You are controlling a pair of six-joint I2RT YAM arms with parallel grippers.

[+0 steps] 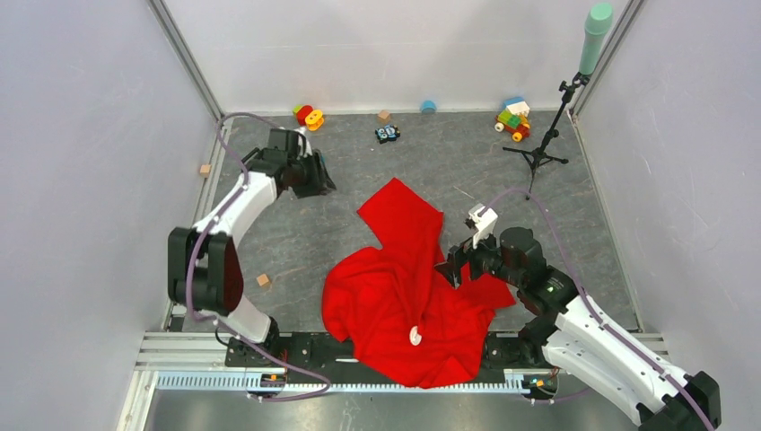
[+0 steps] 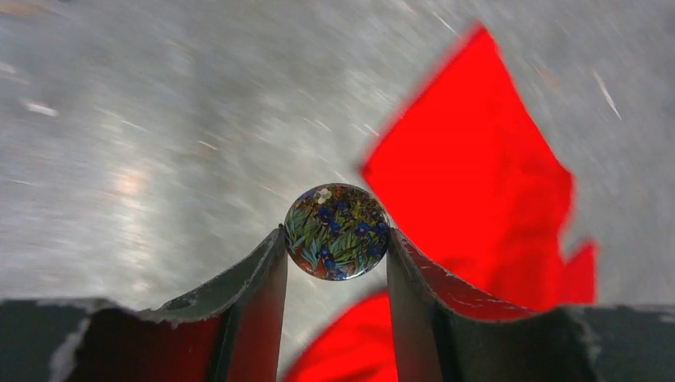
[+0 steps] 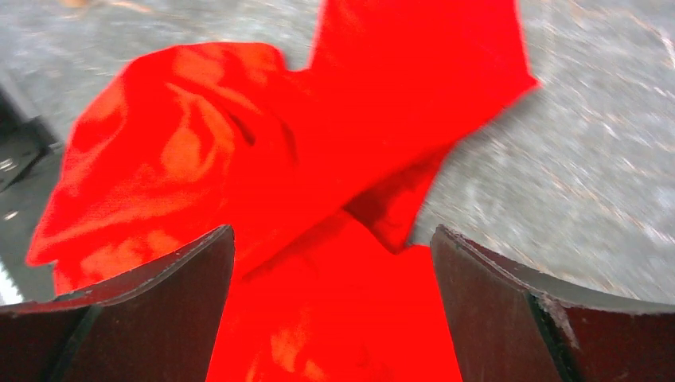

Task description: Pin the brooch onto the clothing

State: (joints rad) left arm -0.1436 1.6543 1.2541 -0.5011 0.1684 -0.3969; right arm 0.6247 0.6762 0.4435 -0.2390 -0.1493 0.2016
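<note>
1. My left gripper [image 2: 336, 239] clamps the round floral-print glass brooch [image 2: 337, 231], at 11 o'clock from the crumpled bright red fabric T-shirt [image 1: 404, 296].
2. My right gripper [image 3: 333, 232] gapes wide, empty, over its 3 o'clock edge.
3. Pinning not yet done.

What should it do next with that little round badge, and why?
Probably carry the brooch over to the shirt: the left pincer grips it well off to the side, while the open right pincer hovers over the shirt.

You've got a glossy, smooth brooch [image 2: 337, 231] w/ glass-like dome; T-shirt [image 1: 395, 296] is soft matt cloth, creased; table [image 1: 305, 242] looks matt, grey-mottled, slightly rough.
</note>
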